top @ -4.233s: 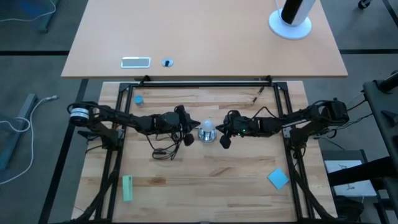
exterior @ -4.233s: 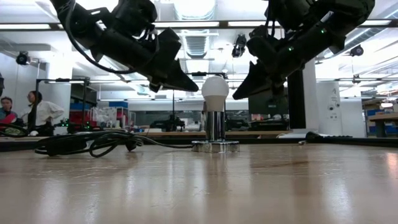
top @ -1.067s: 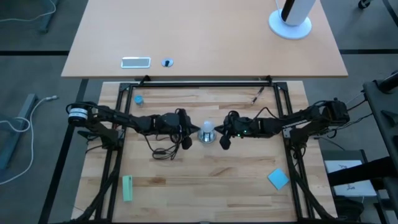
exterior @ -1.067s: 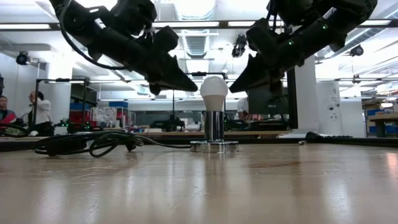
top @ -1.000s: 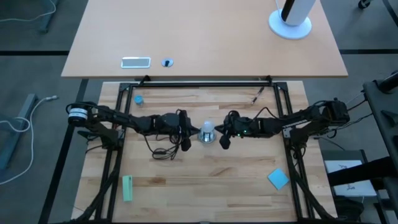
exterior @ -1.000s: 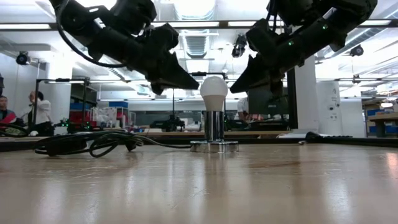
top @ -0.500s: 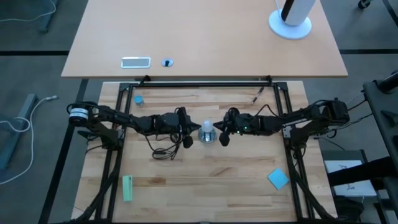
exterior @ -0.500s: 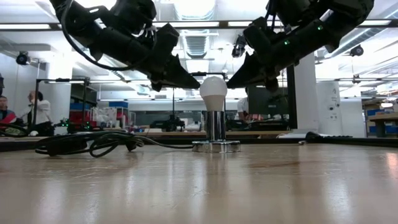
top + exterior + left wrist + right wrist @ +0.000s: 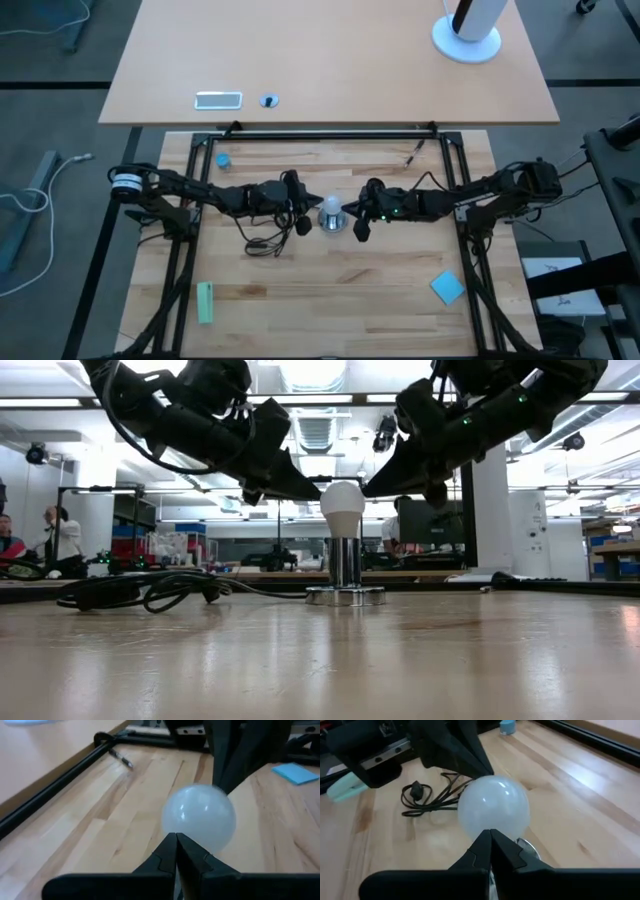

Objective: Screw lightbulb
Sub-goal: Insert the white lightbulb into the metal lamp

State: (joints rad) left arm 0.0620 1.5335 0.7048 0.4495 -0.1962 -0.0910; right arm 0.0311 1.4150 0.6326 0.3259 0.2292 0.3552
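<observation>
Item: lightbulb (image 9: 343, 508) (image 9: 332, 211), whitish, round head up, standing upright in a shiny silver socket (image 9: 345, 573) near the middle of the wooden table (image 9: 330, 290); in the high view it sits between my two arms. Item: my left pincer (image 9: 313, 489), clenched with the two fingers pressed together into one point, grasping nothing, its tip at the bulb's upper left side in the low view, touching or just short of the glass; I cannot tell which. Seen from my left wrist, the closed tip (image 9: 176, 840) lies right against the bulb's outline. Item: my right pincer (image 9: 368, 488), likewise clenched and empty, its tip at the bulb's upper right side, mirrored to the left one; from my right wrist the joined fingers (image 9: 490, 839) meet the bulb's lower edge. Item: black cord (image 9: 140, 591), coiled on the table on my left arm's side of the socket. Item: blue sticky pad (image 9: 448, 287), flat on the table, well apart toward the near right corner. Item: pale green clip (image 9: 205, 302), near the near left edge. Item: small blue cap (image 9: 223, 160), far left part of the table. Item: three people (image 9: 58, 542), in the room beyond.
</observation>
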